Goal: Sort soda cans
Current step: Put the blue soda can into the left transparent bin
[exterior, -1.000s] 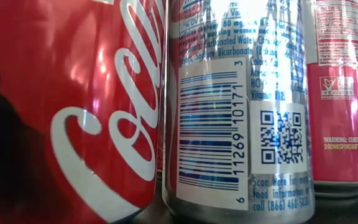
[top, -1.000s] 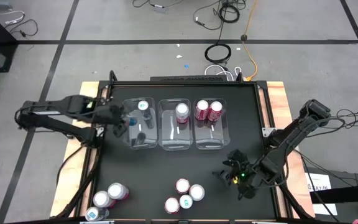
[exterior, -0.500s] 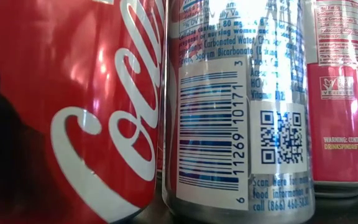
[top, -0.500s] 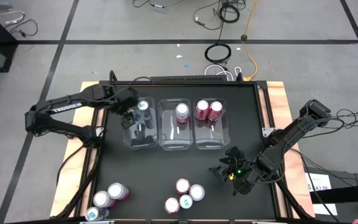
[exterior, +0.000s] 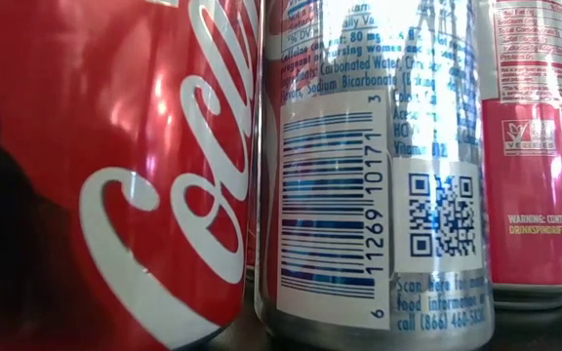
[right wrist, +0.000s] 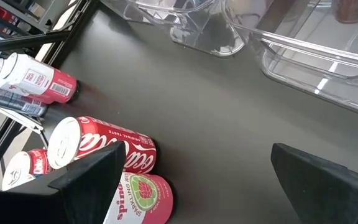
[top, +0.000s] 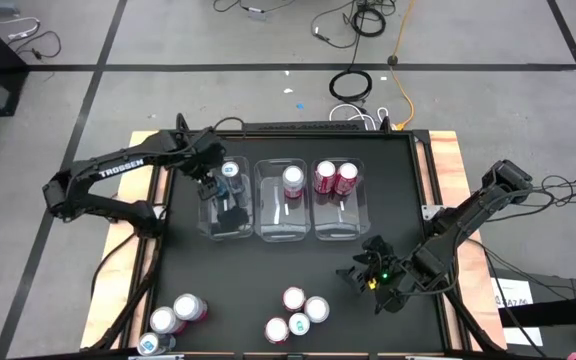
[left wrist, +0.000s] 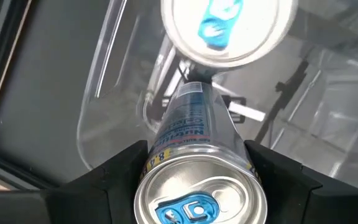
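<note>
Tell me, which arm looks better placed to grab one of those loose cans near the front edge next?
Probably the right. Its open right gripper hovers above bare table beside the middle cluster of cans, which its wrist camera shows close by. The left gripper is busy, holding a blue-tabbed can over the left bin.

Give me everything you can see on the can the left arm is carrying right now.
The blue-tab can is a slim silver cylinder with a shiny lid, a blue pull tab and blue printed text down its side. It stands upright, clamped between the left end effector's dark fingers, hanging over the leftmost clear bin. Another blue-tab can already stands in that bin just beyond it. Whether the held can touches the bin floor is unclear.
</note>
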